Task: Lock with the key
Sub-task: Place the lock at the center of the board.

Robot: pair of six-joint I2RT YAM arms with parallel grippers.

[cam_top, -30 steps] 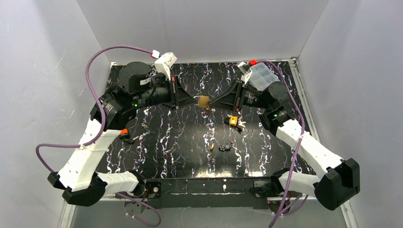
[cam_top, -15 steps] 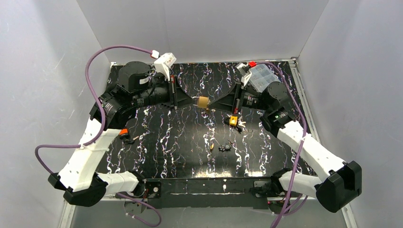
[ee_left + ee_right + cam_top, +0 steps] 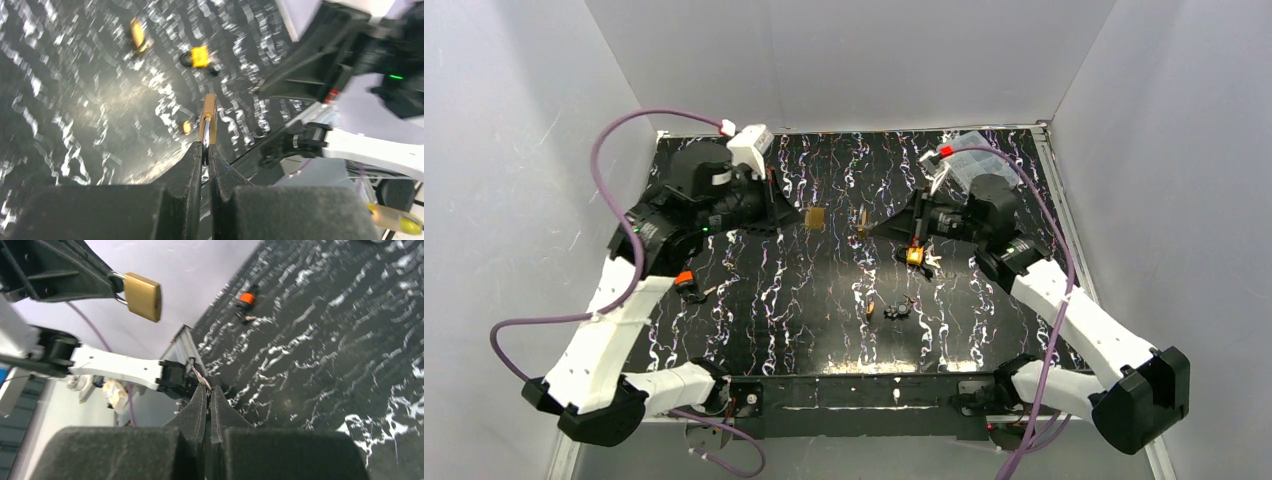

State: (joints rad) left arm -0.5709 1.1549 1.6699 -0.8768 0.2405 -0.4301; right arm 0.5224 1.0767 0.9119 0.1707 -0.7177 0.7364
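My left gripper (image 3: 801,215) is shut on the silver shackle of the brass lock (image 3: 815,218) and holds it in the air above the back of the table. In the left wrist view the lock (image 3: 208,116) sticks out edge-on past my shut fingertips (image 3: 205,148). My right gripper (image 3: 876,228) is shut on the small key (image 3: 862,222), a short gap to the right of the lock. In the right wrist view the thin key (image 3: 200,376) pokes out of my shut fingertips (image 3: 207,389), and the lock (image 3: 142,296) hangs at upper left, apart from it.
A small yellow padlock (image 3: 914,255) lies under the right gripper and also shows in the left wrist view (image 3: 199,56). A brass piece (image 3: 870,309) and a black part (image 3: 898,309) lie mid-table. An orange-capped item (image 3: 686,283) lies left. A clear compartment box (image 3: 972,158) stands back right.
The two grippers were joined at the lock in the middle. They have pulled apart: the left went left with the lock, and the right drew back with the key.
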